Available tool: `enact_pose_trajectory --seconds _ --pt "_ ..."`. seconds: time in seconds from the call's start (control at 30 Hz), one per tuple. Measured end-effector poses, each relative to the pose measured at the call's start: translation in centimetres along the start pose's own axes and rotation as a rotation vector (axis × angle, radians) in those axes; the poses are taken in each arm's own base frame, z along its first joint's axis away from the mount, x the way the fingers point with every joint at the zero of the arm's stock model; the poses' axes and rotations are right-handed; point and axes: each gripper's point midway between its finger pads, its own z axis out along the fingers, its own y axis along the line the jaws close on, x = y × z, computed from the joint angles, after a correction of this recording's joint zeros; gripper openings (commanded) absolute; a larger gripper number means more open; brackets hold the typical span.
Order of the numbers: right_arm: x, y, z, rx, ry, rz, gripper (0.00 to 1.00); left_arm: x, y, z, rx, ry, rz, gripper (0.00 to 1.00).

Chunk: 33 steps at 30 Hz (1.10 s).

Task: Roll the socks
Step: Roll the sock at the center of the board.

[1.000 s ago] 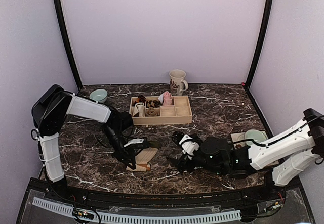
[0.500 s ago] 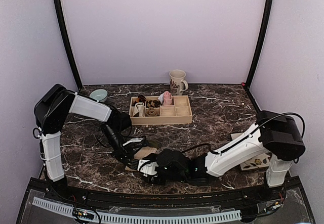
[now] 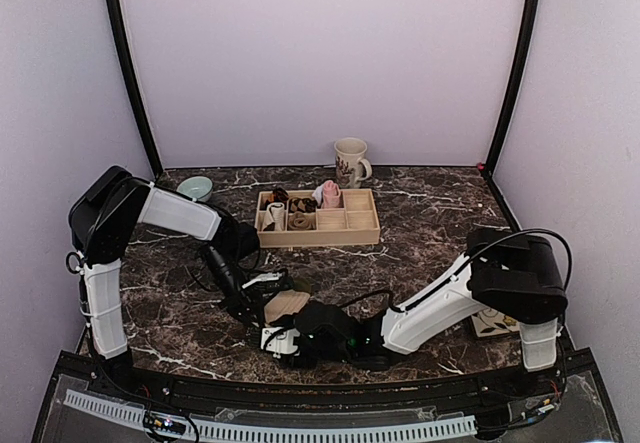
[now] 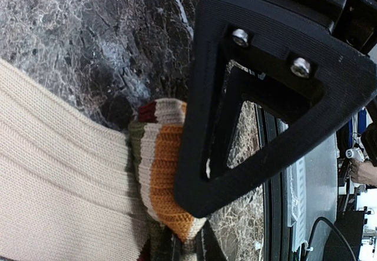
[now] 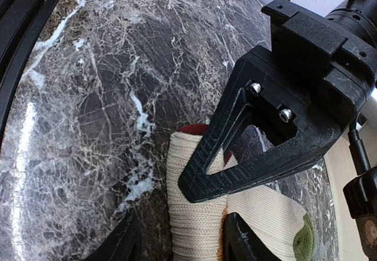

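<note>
On the striped cuff of the tan sock (image 4: pixel 59 172), my left gripper (image 4: pixel 185 228) is clamped; my right gripper (image 5: pixel 206 217) straddles the sock's rolled end, grip unclear. I'd best roll tightly under tension.

One divided wooden tray (image 3: pixel 345 225) was present. Behind it stood one mug (image 3: pixel 350 160); to its left, one pale green bowl (image 3: pixel 196 188); before it, one tan sock (image 3: pixel 285 306) and two robot arms (image 3: pixel 175 213).
</note>
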Motion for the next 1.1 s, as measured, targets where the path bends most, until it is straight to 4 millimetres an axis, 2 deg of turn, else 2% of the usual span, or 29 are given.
enact_pose_trajectory --seconds 0.13,0.43,0.5,0.57,0.6,0.7,0.73,0.77,0.87,0.9,1.1 --pt "-0.1 -0.3 0.2 0.007 -0.01 -0.002 0.31 0.0 0.0 0.0 0.0 0.002 0.001 0.0" --pt "0.0 -0.5 0.9 0.017 -0.018 0.03 0.3 0.3 -0.1 0.0 0.003 0.012 -0.003 0.09" --pt "0.0 -0.5 1.0 0.019 -0.021 0.045 0.19 0.3 -0.1 0.0 0.001 0.014 -0.003 0.16" --pt "0.0 -0.4 1.1 0.016 -0.024 0.059 0.03 0.3 -0.1 -0.1 -0.004 0.019 -0.002 0.23" --pt "0.0 -0.3 1.1 0.014 -0.028 0.067 0.0 0.4 -0.2 -0.2 -0.008 0.021 0.0 0.27" --pt "-0.2 -0.3 1.1 0.007 -0.037 0.091 0.0 0.6 -0.2 -0.7 -0.035 0.03 0.006 0.36" --pt "-0.2 -0.3 1.2 0.006 -0.038 0.095 0.0 0.8 -0.2 -0.9 -0.046 0.03 0.002 0.47" --pt "-0.3 -0.3 1.2 0.005 -0.04 0.101 0.0 1.0 -0.1 -1.2 -0.058 0.028 -0.004 0.52" --pt "-0.2 -0.3 1.2 0.003 -0.041 0.119 0.0 1.8 0.1 -2.1 -0.102 0.018 -0.017 0.54" --pt "-0.2 -0.3 1.2 0.003 -0.041 0.122 0.0 2.2 0.2 -2.5 -0.12 0.017 -0.023 0.7" --pt "-0.1 -0.4 1.2 -0.005 -0.037 0.172 0.0 4.4 0.9 -5.5 -0.306 0.02 -0.032 0.72"
